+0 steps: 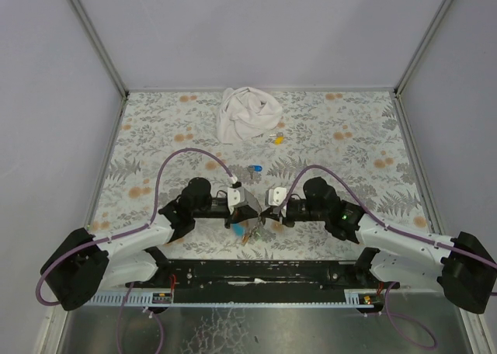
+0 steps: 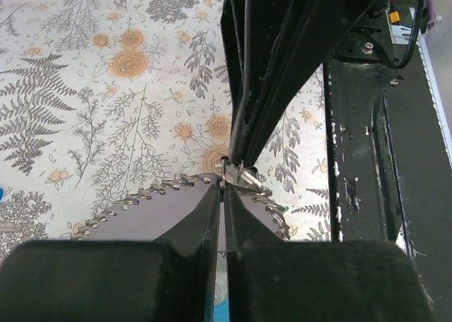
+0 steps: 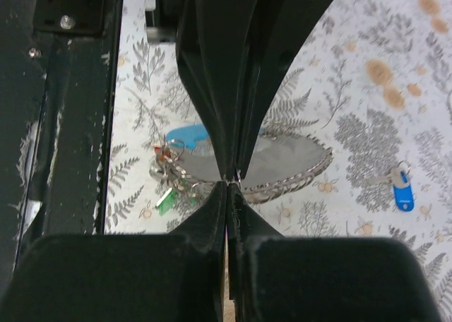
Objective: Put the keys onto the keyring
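The floral table point(image 1: 155, 137) carries a crumpled white cloth point(image 1: 247, 115) at its far middle. Well nearer than the cloth, the arms meet tip to tip. The left gripper point(image 2: 224, 191) and right gripper point(image 3: 227, 184) are both clenched over the keyring point(image 3: 282, 156); whether either pinches it cannot be told. A green-capped key point(image 3: 166, 202) lies at its ring. A blue-capped key point(image 1: 255, 169) lies between cloth and keyring, and a small yellow piece point(image 1: 278, 140) sits just beside the cloth.
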`<state>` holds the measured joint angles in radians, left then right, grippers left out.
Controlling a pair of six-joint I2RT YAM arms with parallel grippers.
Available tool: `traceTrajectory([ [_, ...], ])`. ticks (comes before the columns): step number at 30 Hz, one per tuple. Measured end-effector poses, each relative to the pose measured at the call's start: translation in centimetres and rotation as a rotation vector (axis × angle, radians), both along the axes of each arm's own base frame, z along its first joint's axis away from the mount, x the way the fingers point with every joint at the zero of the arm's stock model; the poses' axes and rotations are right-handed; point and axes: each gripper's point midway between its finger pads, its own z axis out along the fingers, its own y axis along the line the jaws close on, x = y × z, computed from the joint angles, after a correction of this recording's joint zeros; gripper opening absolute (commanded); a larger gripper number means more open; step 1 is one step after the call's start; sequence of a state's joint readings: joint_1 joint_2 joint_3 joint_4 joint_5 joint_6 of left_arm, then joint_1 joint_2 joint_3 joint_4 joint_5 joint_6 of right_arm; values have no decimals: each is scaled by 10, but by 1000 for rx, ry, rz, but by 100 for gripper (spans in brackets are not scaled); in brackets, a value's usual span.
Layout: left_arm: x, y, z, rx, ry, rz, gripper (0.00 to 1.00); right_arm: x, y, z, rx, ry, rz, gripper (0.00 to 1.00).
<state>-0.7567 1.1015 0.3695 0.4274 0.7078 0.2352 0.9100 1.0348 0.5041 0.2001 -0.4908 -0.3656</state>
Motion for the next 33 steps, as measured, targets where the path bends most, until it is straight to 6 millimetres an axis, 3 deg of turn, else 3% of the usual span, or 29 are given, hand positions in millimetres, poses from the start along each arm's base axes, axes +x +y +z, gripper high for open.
traceTrajectory([
  [5, 3, -1, -1, 0, 17, 26, 0, 5, 7, 16, 62, -33, -5, 0],
  [11, 6, -1, 3, -12, 15, 42, 0, 6, 9, 20, 84, -40, -9, 0],
  [20, 13, 3, 11, -42, -17, 90, 0, 15, -2, 24, 64, -87, -77, 0],
  [33, 9, 14, 16, -110, -29, 43, 0, 16, -14, 12, 38, -76, -95, 0],
])
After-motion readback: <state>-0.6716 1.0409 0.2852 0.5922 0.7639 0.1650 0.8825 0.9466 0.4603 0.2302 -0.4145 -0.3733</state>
